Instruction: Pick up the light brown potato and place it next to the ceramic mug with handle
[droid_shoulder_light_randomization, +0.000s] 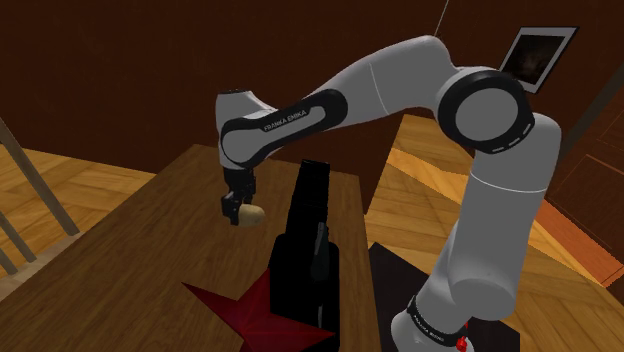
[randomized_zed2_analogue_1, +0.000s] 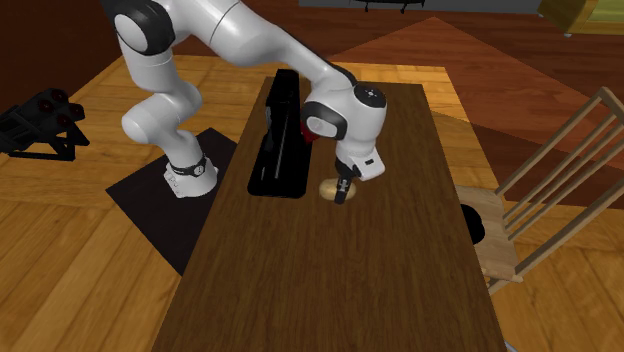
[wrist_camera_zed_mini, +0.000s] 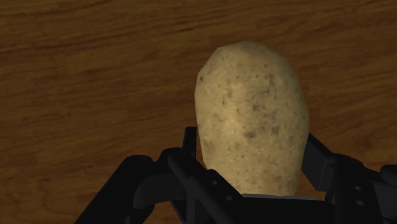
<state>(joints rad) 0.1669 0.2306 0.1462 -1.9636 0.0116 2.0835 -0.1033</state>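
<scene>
Where the two black fingers meet it, the light brown potato (wrist_camera_zed_mini: 252, 114) is clasped firmly by the gripper (droid_shoulder_light_randomization: 238, 208), its speckled end projecting beyond the fingertips. Directly below the hand the dark wooden table (randomized_zed2_analogue_1: 400, 260) is seen; whether the potato is clear of it cannot be told. Just beside the hand a tall black object (droid_shoulder_light_randomization: 310, 240) is stood, with a red star-shaped item (droid_shoulder_light_randomization: 250, 305) at its base.

The shoulder view looks down from behind the arm (droid_shoulder_light_randomization: 500, 190) over the desk (droid_shoulder_light_randomization: 160, 230), fairly near. The second exterior view looks down from the desk's other end, facing the arm. Both share desk and arm. The wrist view hangs close over the desk, behind the potato (wrist_camera_zed_mini: 251, 121).
</scene>
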